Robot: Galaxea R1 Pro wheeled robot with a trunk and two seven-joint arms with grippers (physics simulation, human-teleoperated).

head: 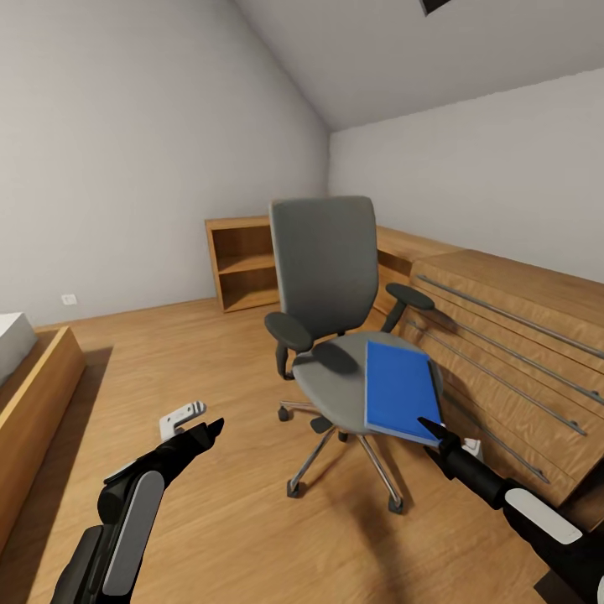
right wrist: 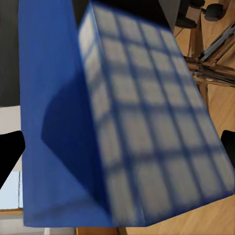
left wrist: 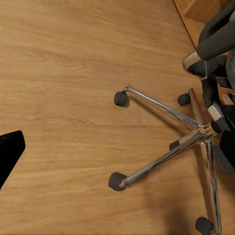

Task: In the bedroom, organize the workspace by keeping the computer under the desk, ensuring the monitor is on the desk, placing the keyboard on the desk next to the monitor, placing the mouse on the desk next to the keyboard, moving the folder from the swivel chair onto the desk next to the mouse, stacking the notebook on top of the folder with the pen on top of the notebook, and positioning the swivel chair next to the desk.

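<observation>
The grey swivel chair (head: 323, 260) stands in the middle of the wood floor, with its chrome star base (left wrist: 166, 156) in the left wrist view. The bright-blue folder (head: 398, 390) lies flat on the right half of the seat. My right gripper (head: 429, 428) is open at the folder's near edge. In the right wrist view the folder (right wrist: 147, 122) sits very close between the spread fingertips (right wrist: 9, 152). My left gripper (head: 210, 429) hangs open over bare floor to the left of the chair, holding nothing; both fingertips show in its wrist view.
A low wood drawer unit (head: 512, 344) with metal rails runs along the right wall, close behind the chair. An open wood shelf (head: 243, 264) stands at the back wall. A wood bed frame (head: 33, 386) lies at the left. Floor stretches between bed and chair.
</observation>
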